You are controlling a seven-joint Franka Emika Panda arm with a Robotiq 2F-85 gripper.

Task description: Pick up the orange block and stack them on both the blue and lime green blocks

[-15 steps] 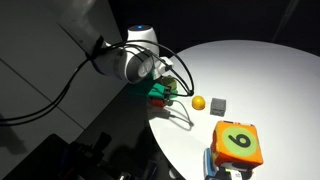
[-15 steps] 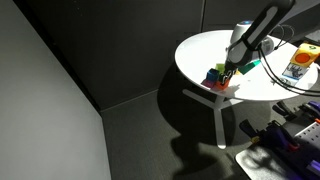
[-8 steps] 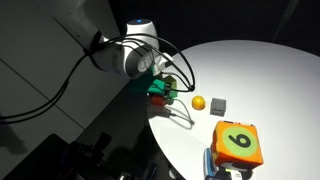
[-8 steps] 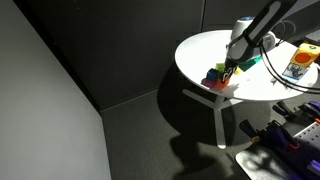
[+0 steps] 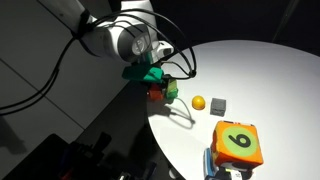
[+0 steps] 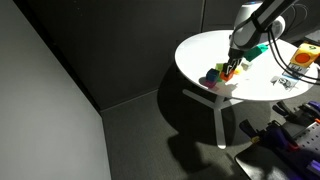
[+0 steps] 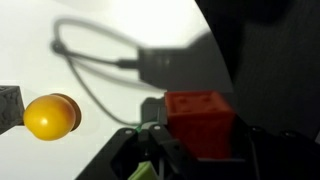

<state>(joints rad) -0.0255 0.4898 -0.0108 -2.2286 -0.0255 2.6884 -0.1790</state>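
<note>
The orange-red block (image 7: 200, 118) fills the middle of the wrist view, between my two fingers, with a dark gap on its right side. It hangs above the round white table's near edge in both exterior views (image 5: 157, 94) (image 6: 224, 83). A lime green block (image 7: 140, 170) (image 5: 171, 90) peeks out beside it. A blue block (image 6: 209, 76) lies in the same cluster; how the green and blue blocks rest on each other is hidden. My gripper (image 5: 153, 78) (image 6: 235, 67) (image 7: 205, 152) hangs above the cluster, jaws closed on the orange-red block.
A yellow-orange ball (image 5: 198, 102) (image 7: 50, 116) and a small grey block (image 5: 219, 104) (image 7: 8, 106) lie further in on the table (image 5: 260, 80). A large orange and green cube marked 6 (image 5: 238, 143) stands at the front. The shadow of my arm's cable (image 7: 100, 55) loops across the table.
My arm and gripper have risen from the block cluster. The orange block has risen with them; the others stay on the table.
</note>
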